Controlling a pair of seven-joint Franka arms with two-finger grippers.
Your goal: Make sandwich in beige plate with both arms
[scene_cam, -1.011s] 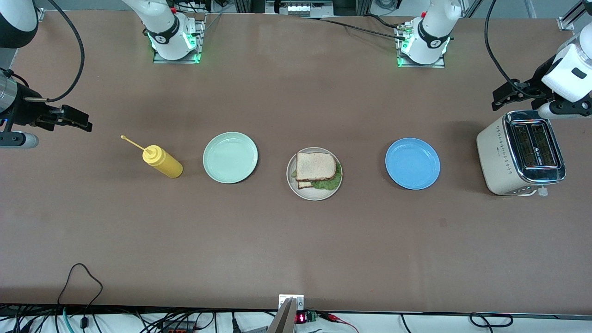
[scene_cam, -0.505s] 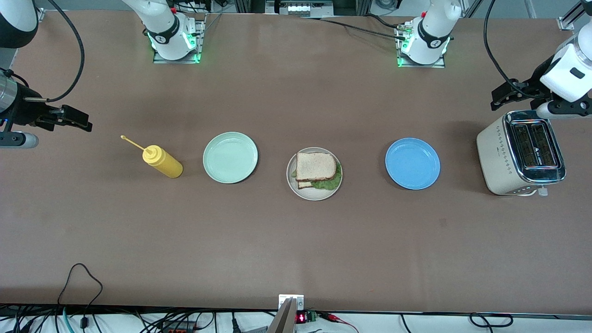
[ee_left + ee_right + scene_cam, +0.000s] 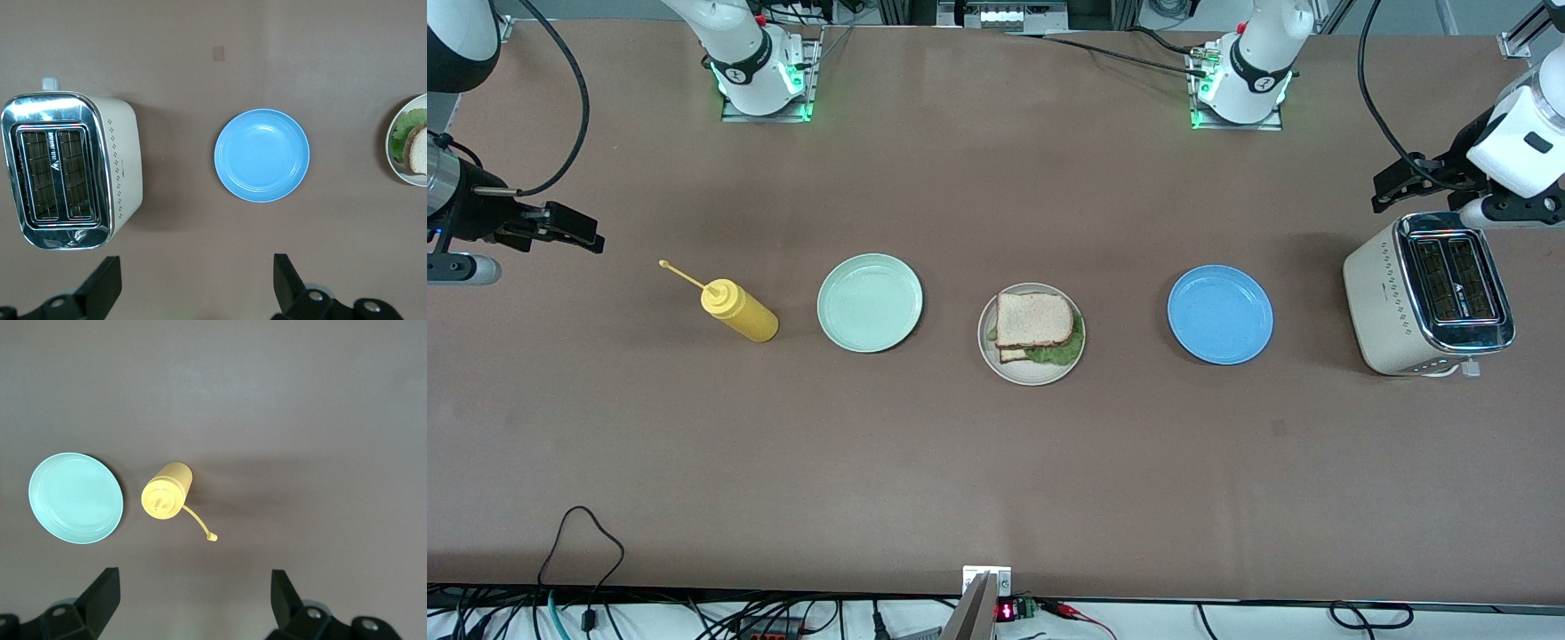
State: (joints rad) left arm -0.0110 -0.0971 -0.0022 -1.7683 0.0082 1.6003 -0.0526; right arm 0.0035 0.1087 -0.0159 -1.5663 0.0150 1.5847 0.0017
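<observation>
Jaws wide, tips in view; sandwich [image 3: 1035,324] half-cropped.

Two glossy white arms with black joint bands, looping black cables and green-lit bases at the frame's top each end in a black pincer: left pincer [image 3: 1385,190], right pincer [image 3: 585,233].

Row along the tabletop [image 3: 996,462], from the right arm's end: squeeze bottle [image 3: 740,310], plate [image 3: 870,302], middle plate [image 3: 1032,369] carrying the sandwich [image 3: 1034,324], another plate [image 3: 1220,314], toaster [image 3: 1427,293] at the left arm's end. Lettuce [image 3: 1060,350] sits between the two bread slices.
</observation>
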